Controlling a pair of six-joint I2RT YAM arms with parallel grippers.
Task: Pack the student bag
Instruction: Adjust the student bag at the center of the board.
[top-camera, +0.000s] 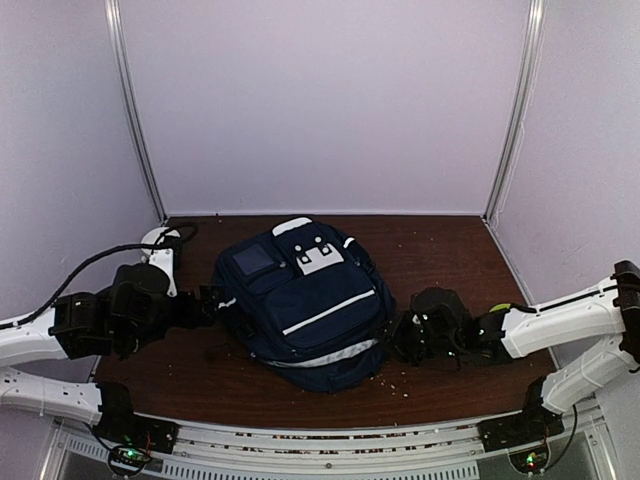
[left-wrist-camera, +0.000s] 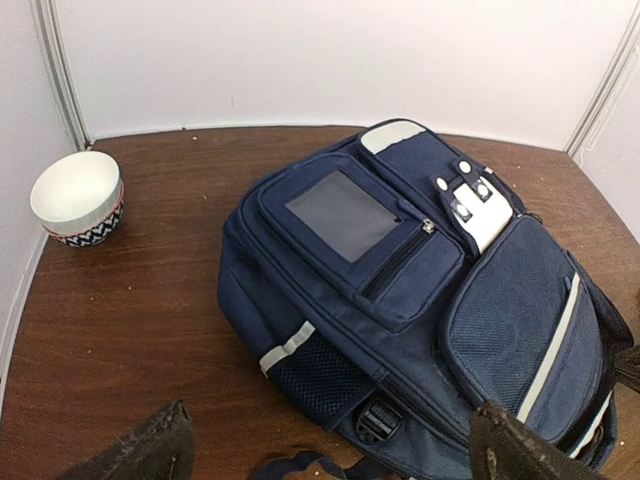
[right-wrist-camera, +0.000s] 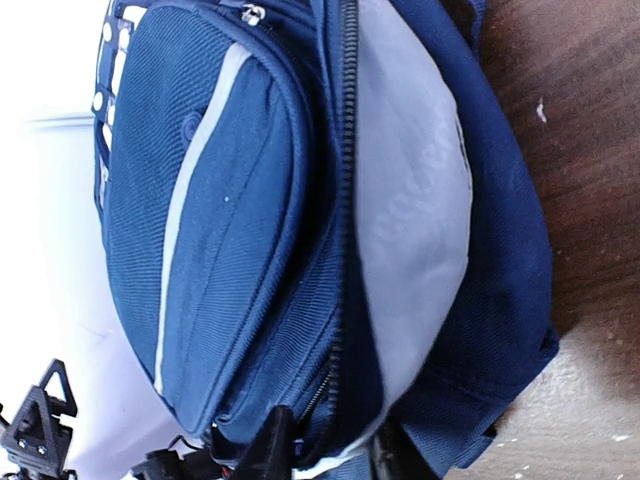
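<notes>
The left tool (left-wrist-camera: 332, 410) is wide open, with the student bag (left-wrist-camera: 400, 300) just ahead. The right tool (right-wrist-camera: 335, 440) touches the bag's unzipped edge, maybe holding it open; I cannot tell.

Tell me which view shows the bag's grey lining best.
Right wrist: the grey lining shows large beside the open zipper. Top external shows only a pale sliver at the student bag's near edge; left wrist shows just its front pockets.

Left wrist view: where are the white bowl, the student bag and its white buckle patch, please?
white bowl (left-wrist-camera: 75, 192), left wrist view, on its bare inside.
student bag (left-wrist-camera: 520, 300), left wrist view, on the lower front pocket.
white buckle patch (left-wrist-camera: 487, 225), left wrist view, on its white middle.
</notes>
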